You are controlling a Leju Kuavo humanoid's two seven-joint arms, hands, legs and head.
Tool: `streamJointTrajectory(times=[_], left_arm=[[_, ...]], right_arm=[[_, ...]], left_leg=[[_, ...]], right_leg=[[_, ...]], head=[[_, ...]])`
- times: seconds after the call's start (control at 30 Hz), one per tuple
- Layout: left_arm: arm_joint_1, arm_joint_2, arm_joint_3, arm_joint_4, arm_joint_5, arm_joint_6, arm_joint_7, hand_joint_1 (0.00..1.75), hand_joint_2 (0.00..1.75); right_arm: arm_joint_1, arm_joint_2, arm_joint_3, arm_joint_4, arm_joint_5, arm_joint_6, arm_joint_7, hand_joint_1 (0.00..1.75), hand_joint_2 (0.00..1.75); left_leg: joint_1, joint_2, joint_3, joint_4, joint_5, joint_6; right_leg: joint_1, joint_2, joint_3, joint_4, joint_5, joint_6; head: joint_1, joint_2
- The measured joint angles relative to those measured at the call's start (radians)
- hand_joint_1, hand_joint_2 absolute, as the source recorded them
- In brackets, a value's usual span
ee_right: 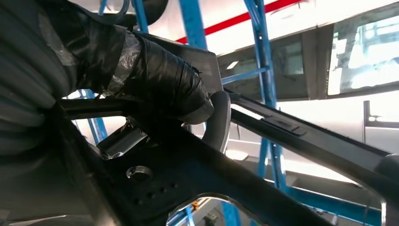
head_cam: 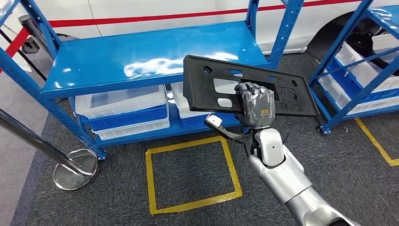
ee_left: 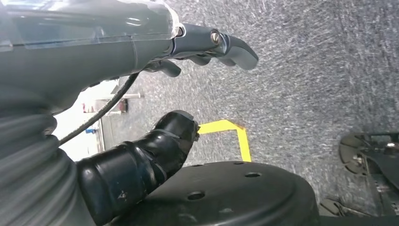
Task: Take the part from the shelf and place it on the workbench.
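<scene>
Part (head_cam: 207, 89) gripped by right hand (head_cam: 256, 106), in front of shelf (head_cam: 117, 59).

One black part (head_cam: 249, 84) is held by one right hand (head_cam: 256, 106). Two blue shelves (head_cam: 141, 56) are seen, with two stacks of bins (head_cam: 122, 106) stored under the near shelf's top.

Matt black plastic part (head_cam: 221, 84); glossy blue metal shelf (head_cam: 117, 61); rough grey carpet floor (head_cam: 188, 174); translucent plastic bins (head_cam: 122, 101).
</scene>
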Motion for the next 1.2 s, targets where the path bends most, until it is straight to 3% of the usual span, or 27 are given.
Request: streamJointTrajectory(times=[0.07, 0.13, 0.17, 0.2, 0.23, 0.27, 0.33, 0.37, 0.43, 0.5, 0.53, 0.57, 0.63, 0.67, 0.7, 0.73, 0.77, 0.83, 0.9, 0.97, 1.03, 1.1, 1.17, 1.2], left_arm=[[0.000, 0.001, 0.001, 0.000, 0.001, 0.004, 0.005, 0.00, 1.75], [-0.002, 0.001, 0.002, 0.000, -0.009, -0.006, 0.017, 0.00, 1.75], [-0.003, 0.001, 0.002, 0.000, -0.017, -0.013, 0.028, 0.00, 1.75], [-0.006, 0.001, 0.002, 0.000, -0.025, -0.019, 0.037, 0.00, 1.75], [-0.008, 0.001, 0.001, 0.000, -0.032, -0.023, 0.042, 0.00, 1.75], [-0.009, 0.000, 0.000, 0.000, -0.038, -0.026, 0.042, 0.00, 1.75], [-0.011, 0.000, -0.004, 0.000, -0.049, -0.031, 0.028, 0.00, 1.75], [-0.010, 0.000, -0.006, 0.000, -0.054, -0.032, 0.018, 0.00, 1.75], [-0.007, -0.001, -0.009, 0.000, -0.064, -0.035, 0.001, 0.00, 1.75], [-0.007, -0.003, -0.011, 0.001, -0.071, -0.036, -0.008, 0.00, 1.75], [-0.009, -0.003, -0.013, 0.001, -0.073, -0.037, -0.009, 0.00, 1.75], [-0.010, -0.004, -0.015, 0.001, -0.076, -0.038, -0.010, 0.00, 1.75], [-0.010, -0.004, -0.019, 0.001, -0.080, -0.039, -0.006, 0.00, 1.75], [-0.009, -0.004, -0.020, 0.001, -0.082, -0.039, 0.000, 0.00, 1.75], [-0.009, -0.004, -0.020, 0.001, -0.082, -0.039, 0.006, 0.00, 1.75], [-0.009, -0.004, -0.020, 0.001, -0.083, -0.040, 0.012, 0.00, 1.75], [-0.009, -0.003, -0.020, 0.001, -0.083, -0.040, 0.019, 0.00, 1.75], [-0.011, -0.002, -0.021, 0.001, -0.087, -0.040, 0.026, 0.00, 1.75], [-0.011, -0.001, -0.022, 0.001, -0.092, -0.042, 0.026, 0.00, 1.75], [-0.009, -0.001, -0.025, 0.001, -0.097, -0.043, 0.025, 0.00, 1.75], [-0.007, 0.000, -0.028, 0.001, -0.101, -0.043, 0.022, 0.00, 1.75], [-0.002, 0.001, -0.029, 0.001, -0.103, -0.043, 0.015, 0.00, 1.75], [0.002, 0.001, -0.031, 0.001, -0.103, -0.044, 0.003, 0.00, 1.75], [0.003, 0.001, -0.031, 0.001, -0.102, -0.044, -0.002, 0.00, 1.75]], right_arm=[[-0.026, 0.042, 0.009, 0.028, -0.002, 0.007, 0.003, 1.75, 1.75], [-0.071, 0.101, 0.025, 0.086, 0.000, 0.005, 0.016, 1.75, 1.75], [-0.093, 0.129, 0.032, 0.120, 0.000, 0.001, 0.022, 1.75, 1.75], [-0.109, 0.150, 0.036, 0.149, -0.003, -0.002, 0.025, 1.75, 1.75], [-0.119, 0.165, 0.039, 0.171, -0.008, -0.005, 0.027, 1.75, 1.75], [-0.124, 0.173, 0.040, 0.187, -0.015, -0.006, 0.027, 1.75, 1.75], [-0.130, 0.179, 0.040, 0.203, -0.030, -0.006, 0.028, 1.75, 1.75], [-0.132, 0.181, 0.040, 0.206, -0.037, -0.005, 0.028, 1.75, 1.75], [-0.135, 0.183, 0.040, 0.211, -0.044, -0.004, 0.027, 1.75, 1.75], [-0.131, 0.181, 0.040, 0.213, -0.042, -0.003, 0.028, 1.75, 1.75], [-0.129, 0.179, 0.040, 0.214, -0.040, -0.003, 0.030, 1.75, 1.75], [-0.127, 0.177, 0.040, 0.216, -0.036, -0.004, 0.034, 1.75, 1.75], [-0.124, 0.174, 0.040, 0.217, -0.029, -0.003, 0.041, 1.75, 1.75], [-0.122, 0.174, 0.040, 0.218, -0.027, -0.003, 0.044, 1.75, 1.75], [-0.118, 0.172, 0.040, 0.218, -0.024, -0.002, 0.046, 1.75, 1.75], [-0.114, 0.170, 0.040, 0.218, -0.021, -0.001, 0.050, 1.75, 1.75], [-0.111, 0.167, 0.040, 0.218, -0.017, -0.001, 0.054, 1.75, 1.75], [-0.106, 0.161, 0.040, 0.214, -0.009, 0.001, 0.061, 1.75, 1.75], [-0.093, 0.147, 0.040, 0.192, -0.006, 0.004, 0.064, 1.75, 1.75], [-0.060, 0.110, 0.040, 0.142, -0.006, 0.011, 0.067, 1.75, 1.75], [-0.021, 0.066, 0.040, 0.083, -0.008, 0.018, 0.069, 1.75, 1.75], [0.011, 0.029, 0.038, 0.033, -0.012, 0.024, 0.071, 1.75, 1.75], [0.051, -0.013, 0.029, -0.029, -0.016, 0.032, 0.064, 1.75, 1.75], [0.072, -0.034, 0.022, -0.059, -0.018, 0.036, 0.058, 1.75, 1.75]], left_leg=[[0.004, -0.044, -0.024, 0.054, -0.068, -0.011], [0.003, -0.093, -0.059, 0.177, -0.169, -0.012], [0.001, -0.103, -0.070, 0.236, -0.196, -0.009], [-0.003, -0.107, -0.069, 0.271, -0.199, -0.002], [-0.008, -0.109, -0.051, 0.273, -0.182, 0.008], [-0.014, -0.115, -0.017, 0.239, -0.154, 0.022], [-0.025, -0.152, 0.081, 0.100, -0.121, 0.058], [-0.029, -0.172, 0.120, 0.037, -0.118, 0.068], [-0.032, -0.191, 0.151, -0.027, -0.116, 0.074], [-0.031, -0.172, 0.150, -0.053, -0.084, 0.073], [-0.028, -0.159, 0.148, -0.068, -0.068, 0.076], [-0.024, -0.145, 0.143, -0.082, -0.053, 0.076], [-0.021, -0.116, 0.120, -0.084, -0.035, 0.073], [-0.019, -0.100, 0.105, -0.078, -0.029, 0.069], [-0.017, -0.085, 0.089, -0.069, -0.025, 0.066], [-0.015, -0.069, 0.072, -0.058, -0.021, 0.062], [-0.012, -0.056, 0.056, -0.046, -0.019, 0.059], [-0.009, -0.033, 0.027, -0.021, -0.016, 0.050], [-0.010, -0.014, 0.014, -0.010, -0.009, 0.036], [-0.010, -0.003, 0.014, -0.014, 0.004, 0.024], [-0.007, -0.020, 0.006, -0.009, -0.008, 0.012], [-0.004, -0.069, -0.015, 0.056, -0.088, 0.004], [-0.003, -0.101, -0.036, 0.181, -0.190, 0.002], [-0.003, -0.105, -0.038, 0.236, -0.216, 0.003]], right_leg=[[-0.001, 0.021, -0.028, -0.003, 0.026, -0.023], [0.004, 0.049, -0.060, -0.002, 0.054, -0.036], [0.010, 0.064, -0.076, -0.002, 0.067, -0.040], [0.016, 0.077, -0.090, -0.001, 0.079, -0.043], [0.023, 0.087, -0.103, -0.001, 0.090, -0.045], [0.030, 0.097, -0.114, 0.000, 0.100, -0.046], [0.040, 0.114, -0.132, -0.001, 0.121, -0.048], [0.039, 0.122, -0.138, -0.003, 0.132, -0.045], [0.031, 0.140, -0.144, -0.017, 0.157, -0.034], [0.028, 0.146, -0.147, -0.035, 0.172, -0.023], [0.030, 0.132, -0.153, -0.028, 0.156, -0.018], [0.031, 0.110, -0.163, -0.003, 0.121, -0.013], [0.020, 0.069, -0.193, 0.111, 0.022, 0.001], [0.013, 0.061, -0.205, 0.176, -0.010, 0.010], [0.005, 0.056, -0.208, 0.225, -0.019, 0.018], [-0.002, 0.052, -0.197, 0.244, -0.005, 0.027], [-0.007, 0.046, -0.167, 0.227, 0.021, 0.034], [-0.008, 0.015, -0.076, 0.114, 0.037, 0.042], [0.003, -0.011, -0.018, 0.019, 0.015, 0.028], [0.010, -0.006, -0.015, -0.006, 0.015, 0.007], [0.006, 0.005, -0.024, -0.018, 0.033, -0.009], [0.000, 0.019, -0.044, -0.025, 0.057, -0.028], [0.002, 0.039, -0.070, -0.024, 0.080, -0.036], [0.003, 0.049, -0.084, -0.023, 0.090, -0.035]], head=[[0.000, 0.000], [-0.001, 0.000], [-0.001, 0.000], [-0.001, 0.000], [-0.001, 0.000], [-0.001, 0.000], [0.000, 0.000], [0.000, 0.000], [0.000, 0.000], [-0.001, 0.000], [0.000, 0.000], [0.000, 0.000], [0.001, 0.000], [0.000, 0.000], [0.000, 0.000], [0.000, 0.000], [0.000, 0.000], [0.001, 0.000], [0.000, 0.000], [0.000, 0.000], [0.001, 0.000], [0.000, 0.000], [0.000, 0.000], [0.000, 0.000]])
